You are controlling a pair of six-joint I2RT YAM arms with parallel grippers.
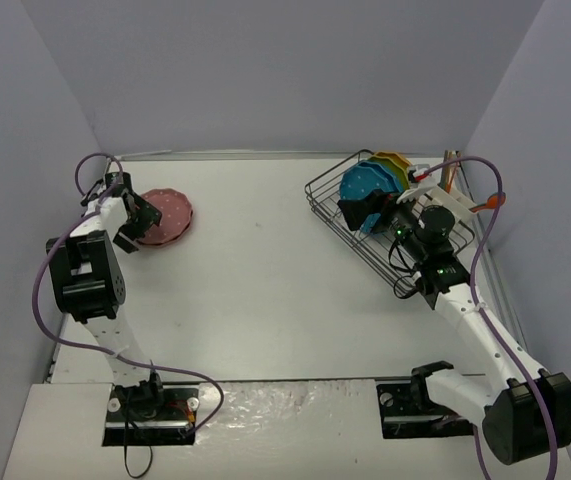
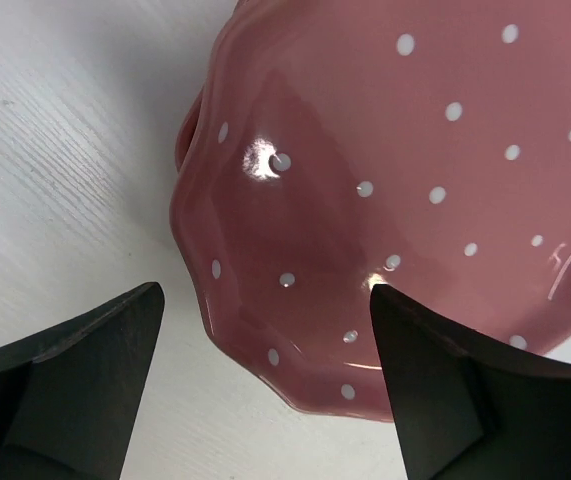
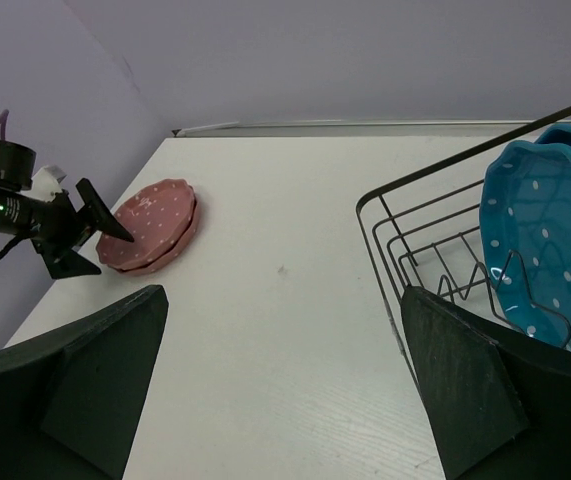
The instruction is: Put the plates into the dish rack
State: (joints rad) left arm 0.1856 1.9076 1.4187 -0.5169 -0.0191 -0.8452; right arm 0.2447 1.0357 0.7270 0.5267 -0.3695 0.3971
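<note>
two pink plates (image 1: 170,210) wait on the bench (image 1: 265,285), dish rack (image 1: 327,200) part-loaded.
left gripper (image 2: 265,295), fingers spread astride the top rim, must pinch and lift next; right gripper (image 3: 282,295) hangs spread beside the rack.

Left jaws spread; right jaws spread

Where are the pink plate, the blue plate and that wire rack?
pink plate (image 2: 435,170): left wrist view, on its dotted face.
blue plate (image 3: 555,250): right wrist view, on its dotted face.
dish rack (image 3: 435,171): right wrist view, on its top rim wire.
</note>
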